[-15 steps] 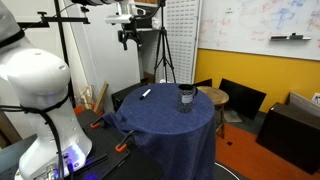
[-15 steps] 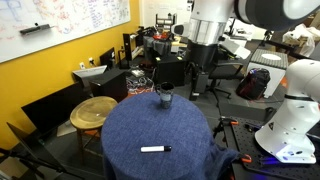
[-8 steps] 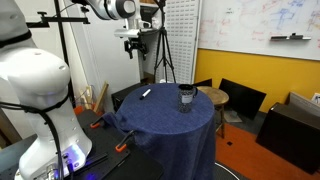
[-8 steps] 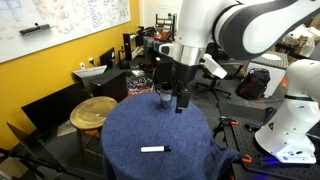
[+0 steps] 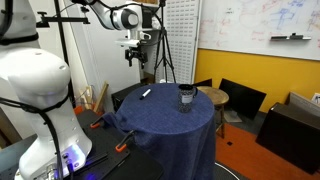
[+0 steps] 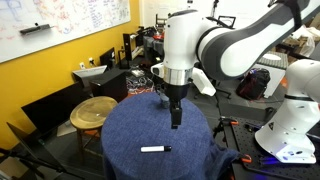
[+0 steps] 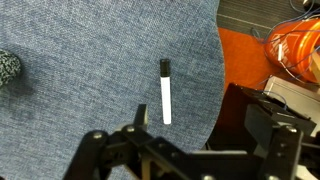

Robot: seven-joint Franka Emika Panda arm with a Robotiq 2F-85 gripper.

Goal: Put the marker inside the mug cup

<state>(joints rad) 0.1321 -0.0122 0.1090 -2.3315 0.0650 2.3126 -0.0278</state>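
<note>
The marker (image 7: 166, 92), white with a dark end, lies flat on the blue cloth of the round table (image 5: 170, 120). It also shows in both exterior views (image 5: 146, 93) (image 6: 154, 149). The dark mug cup (image 5: 186, 97) stands upright on the table, apart from the marker. In the wrist view it sits at the left edge (image 7: 8, 68). My gripper (image 7: 205, 130) is open and empty, high above the table with the marker just ahead of its jaws. It hangs in the air in both exterior views (image 5: 138, 64) (image 6: 176, 122) and largely hides the mug in one of them.
A wooden stool (image 6: 93, 110) and black panels (image 5: 240, 98) stand beside the table. A tripod (image 5: 163, 60) stands behind it. An orange bucket stands on the floor past the table edge. A white robot base (image 5: 40, 100) is close by.
The arm has swung over the table and come lower, toward the marker. The marker and mug have not moved.
</note>
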